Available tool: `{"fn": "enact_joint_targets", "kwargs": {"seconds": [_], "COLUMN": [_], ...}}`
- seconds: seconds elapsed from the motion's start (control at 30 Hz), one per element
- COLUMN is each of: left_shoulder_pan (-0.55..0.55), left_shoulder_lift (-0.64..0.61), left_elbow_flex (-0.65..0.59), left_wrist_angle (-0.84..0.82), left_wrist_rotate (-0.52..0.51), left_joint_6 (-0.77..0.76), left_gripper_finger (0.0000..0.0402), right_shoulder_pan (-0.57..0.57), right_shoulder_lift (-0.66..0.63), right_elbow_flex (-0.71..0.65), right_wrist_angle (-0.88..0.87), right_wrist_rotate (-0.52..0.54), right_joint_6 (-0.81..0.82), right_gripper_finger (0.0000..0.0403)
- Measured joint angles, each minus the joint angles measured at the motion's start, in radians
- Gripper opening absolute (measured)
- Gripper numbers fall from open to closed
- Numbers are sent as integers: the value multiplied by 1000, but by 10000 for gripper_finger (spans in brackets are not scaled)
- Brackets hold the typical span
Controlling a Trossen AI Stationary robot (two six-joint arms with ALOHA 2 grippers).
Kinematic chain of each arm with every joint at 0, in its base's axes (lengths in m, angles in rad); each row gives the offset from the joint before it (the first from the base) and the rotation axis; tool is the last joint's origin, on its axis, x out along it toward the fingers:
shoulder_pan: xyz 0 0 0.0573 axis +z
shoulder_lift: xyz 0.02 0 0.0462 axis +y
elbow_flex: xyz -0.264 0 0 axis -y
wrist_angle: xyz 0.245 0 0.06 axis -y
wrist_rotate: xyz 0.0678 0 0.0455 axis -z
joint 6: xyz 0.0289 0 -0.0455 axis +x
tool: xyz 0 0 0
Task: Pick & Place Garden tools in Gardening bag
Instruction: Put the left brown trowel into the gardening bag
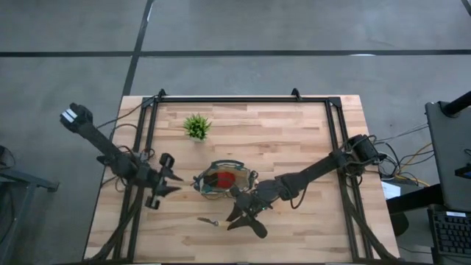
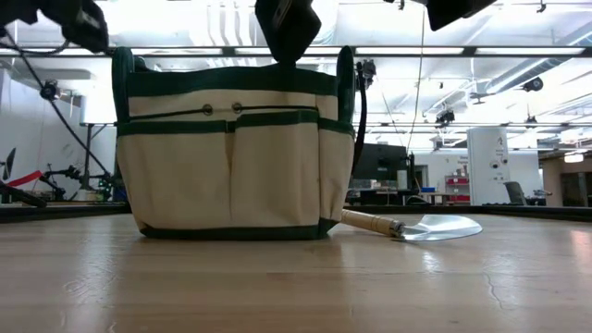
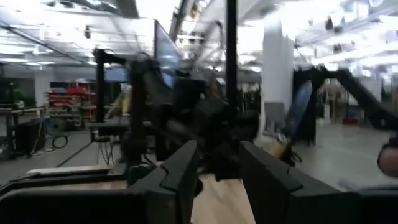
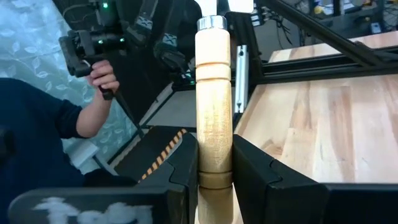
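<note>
The tan gardening bag [image 1: 224, 180] with green trim stands upright on its base mid-table; it also shows in the low view [image 2: 231, 157]. Something red [image 1: 225, 179] lies inside it. A wooden-handled metal trowel [image 2: 416, 227] lies flat on the table near the bag, just to its right. My right gripper [image 1: 246, 213], just in front of the bag, is shut on a wooden-handled tool [image 4: 214, 93] whose head is out of frame. My left gripper [image 1: 176, 182] is open and empty, just left of the bag, its fingers pointing toward it. My right gripper pinches the tool's wooden handle [image 4: 214, 155] between its two fingers, on the part near the handle's butt end. The handle runs forward along the fingers, its metal collar [image 4: 211, 23] pointing away from the wrist. It is lifted clear of the table.
A small spiky green plant [image 1: 196, 126] stands at the far left-centre of the table. A black frame [image 1: 243, 99] runs along the table's far and side edges. A person's hand [image 4: 102, 78] holds a controller beyond the table. Bare wood lies to the far right of the bag.
</note>
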Motion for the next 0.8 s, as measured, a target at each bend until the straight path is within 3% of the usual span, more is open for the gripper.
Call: {"fn": "enact_joint_targets", "kwargs": {"seconds": [0.2,0.43,0.8], "left_shoulder_pan": [5,5,4], "left_shoulder_lift": [221,413,481], "left_elbow_flex": [156,344,446], "left_wrist_angle": [42,26,-108], "left_wrist_rotate": [14,15,14], "left_joint_6": [80,67,19], "left_gripper_finger": [124,124,124], "right_shoulder_pan": [-7,-6,-5], "right_shoulder_lift": [0,0,-18], "right_elbow_flex": [-2,-17,-21], "right_wrist_angle": [17,21,56], "right_wrist_rotate": [-19,-62,-150], "right_joint_6": [0,6,2], "right_gripper_finger": [68,68,68]}}
